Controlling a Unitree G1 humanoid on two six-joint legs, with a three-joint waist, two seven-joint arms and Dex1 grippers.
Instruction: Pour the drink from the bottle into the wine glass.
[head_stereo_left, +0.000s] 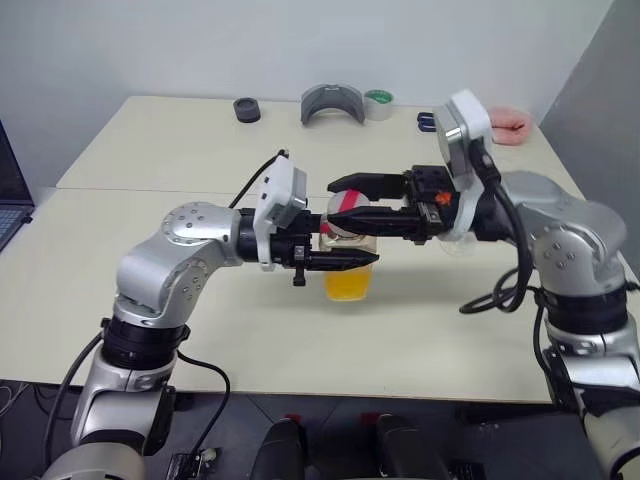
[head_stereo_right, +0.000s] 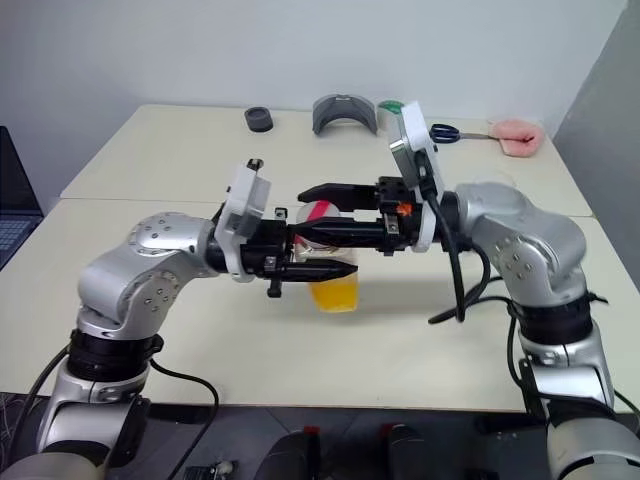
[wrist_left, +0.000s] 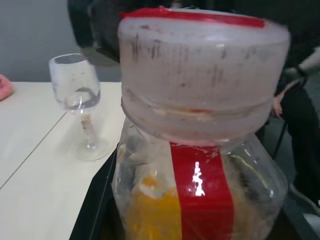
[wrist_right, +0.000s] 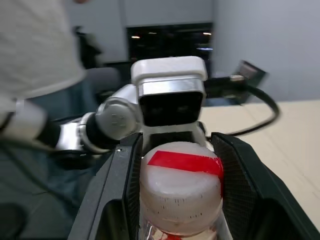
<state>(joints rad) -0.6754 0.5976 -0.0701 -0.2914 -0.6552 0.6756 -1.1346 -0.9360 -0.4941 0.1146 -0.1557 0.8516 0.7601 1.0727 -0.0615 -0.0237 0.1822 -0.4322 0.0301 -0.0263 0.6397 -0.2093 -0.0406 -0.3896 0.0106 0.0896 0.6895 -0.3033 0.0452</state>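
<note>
Plastic, clear and thin-walled, makes up the bottle (head_stereo_left: 350, 262) you have in the air over the middle of the cream table (head_stereo_left: 150, 160), between the two arms. Your left gripper (head_stereo_left: 345, 262) comes in level from the left and is clamped around the bottle's rounded body, its black fingers pressed to either side. Orange-yellow drink (head_stereo_left: 347, 284) sits in the lower part, translucent against the pale tabletop, and a glossy red label strip (wrist_left: 202, 192) runs vertically up the wall. Your right gripper (head_stereo_left: 345, 205) reaches in level from the right, and its two textured black fingers (wrist_right: 239, 185) stand on either side of the wide white cap (wrist_right: 181, 192), close against it; you cannot tell whether they press it or merely bracket it. The cap is a squat scuffed cylinder with a band of red tape across its flat top. The wine glass (wrist_left: 76, 95) stands upright on the table near the bottle, on its right-arm side: a smudged clear bowl, thin stem, round foot. Along the far edge lie a grey curved piece (head_stereo_left: 332, 104), a tape roll (head_stereo_left: 378, 103) and a black disc (head_stereo_left: 247, 110).
</note>
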